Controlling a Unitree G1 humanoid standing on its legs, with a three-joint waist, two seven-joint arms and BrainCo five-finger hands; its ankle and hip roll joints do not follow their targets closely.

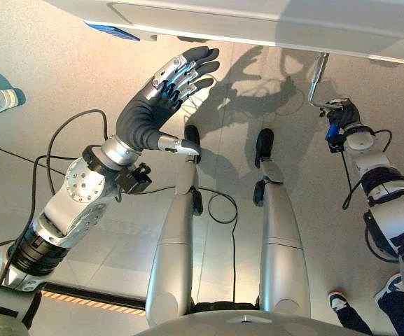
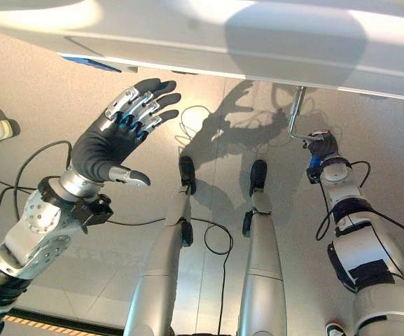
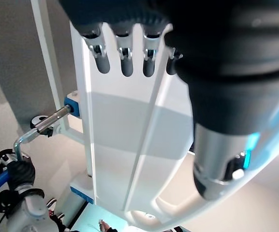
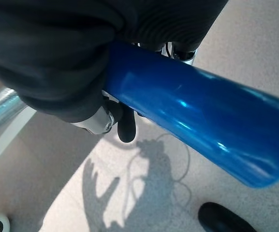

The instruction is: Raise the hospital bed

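Gripping the blue handle (image 4: 197, 130) of the bed's crank, the right hand (image 1: 343, 113) has its fingers curled tightly round it, out at the robot's right side and low beside the bed. From that grip a bent metal crank rod (image 1: 316, 84) rises toward the underside of the white hospital bed (image 2: 209, 35), whose long pale edge runs across the far side of the scene above both arms. In the left wrist view the same rod (image 3: 42, 126) meets the bed frame at a blue fitting (image 3: 72, 103). The left hand (image 1: 161, 98) is raised in the air at the robot's left, palm forward, fingers straight and spread and the thumb held apart, holding nothing and close below the bed's edge. A person's shoe (image 1: 337, 301) shows on the floor near the right arm.
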